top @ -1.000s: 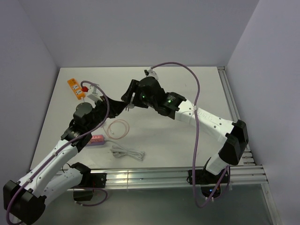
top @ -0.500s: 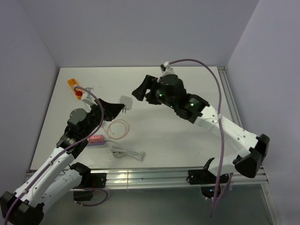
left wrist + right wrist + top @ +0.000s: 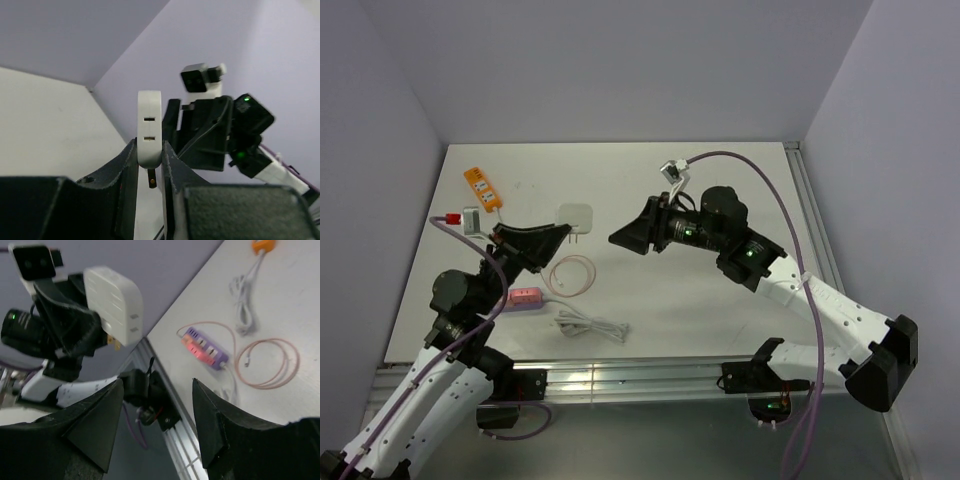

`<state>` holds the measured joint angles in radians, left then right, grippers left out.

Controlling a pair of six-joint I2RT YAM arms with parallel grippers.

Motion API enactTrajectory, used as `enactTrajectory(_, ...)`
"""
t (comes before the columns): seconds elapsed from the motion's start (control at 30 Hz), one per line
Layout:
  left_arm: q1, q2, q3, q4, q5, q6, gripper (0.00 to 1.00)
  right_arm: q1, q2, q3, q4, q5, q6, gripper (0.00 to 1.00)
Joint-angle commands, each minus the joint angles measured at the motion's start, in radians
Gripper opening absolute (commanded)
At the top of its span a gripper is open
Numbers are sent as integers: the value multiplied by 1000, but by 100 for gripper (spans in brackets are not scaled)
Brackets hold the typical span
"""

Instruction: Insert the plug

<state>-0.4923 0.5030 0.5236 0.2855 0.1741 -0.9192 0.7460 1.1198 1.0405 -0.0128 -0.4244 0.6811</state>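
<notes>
White plug (image 3: 575,216) gripped, pink strip (image 3: 525,298), wht cable (image 3: 592,324)

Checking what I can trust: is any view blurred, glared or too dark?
Top external: evenly lit, sharp, soft shadows only. Left wrist: white adapter crisp, the left gripper around it nearly black. Right wrist: right gripper dark but sharp, left gripper and adapter blurred, table bright but readable.

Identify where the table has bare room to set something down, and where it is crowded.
Free: the broad back strip of the table between the orange power strip and the right rail, and the front right. Crowded: front left, where the lilac power strip, pink cord coil and white cable lie together.
</notes>
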Motion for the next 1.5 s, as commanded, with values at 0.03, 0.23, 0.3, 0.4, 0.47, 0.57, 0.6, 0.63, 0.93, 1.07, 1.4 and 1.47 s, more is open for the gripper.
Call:
enactTrajectory(0.03,3,-24,-25,210,90,-96,0,-7,-20,-43,270,-227,12,65)
enactTrajectory(0.23,3,-27,-37,257,104,-150,0,-2,12,-94,494,-289,90,59)
enactTrajectory(0.3,1,-26,-33,262,105,-162,0,12,24,-83,514,-274,104,56)
enactTrajectory(0.4,3,-26,-27,276,108,-173,0,33,67,-50,507,-272,98,55)
enactTrajectory(0.47,1,-23,-22,280,113,-182,0,39,84,-48,545,-269,112,55)
enactTrajectory(0.57,1,-15,-22,296,120,-191,0,42,104,-36,583,-274,124,54)
enactTrajectory(0.6,1,-14,-19,291,125,-190,0,44,109,-27,583,-277,127,53)
enactTrajectory(0.63,1,-12,-19,288,127,-190,0,46,118,-22,586,-277,132,52)
enactTrajectory(0.93,3,-14,-17,276,120,-175,0,59,136,-2,614,-287,141,51)
enactTrajectory(1.07,1,-9,-31,290,125,-181,0,61,166,29,625,-301,156,43)
enactTrajectory(1.4,1,-3,-39,307,149,-184,0,70,207,56,660,-312,175,34)
enactTrajectory(1.47,1,-1,-45,310,154,-191,0,69,212,69,653,-312,166,24)
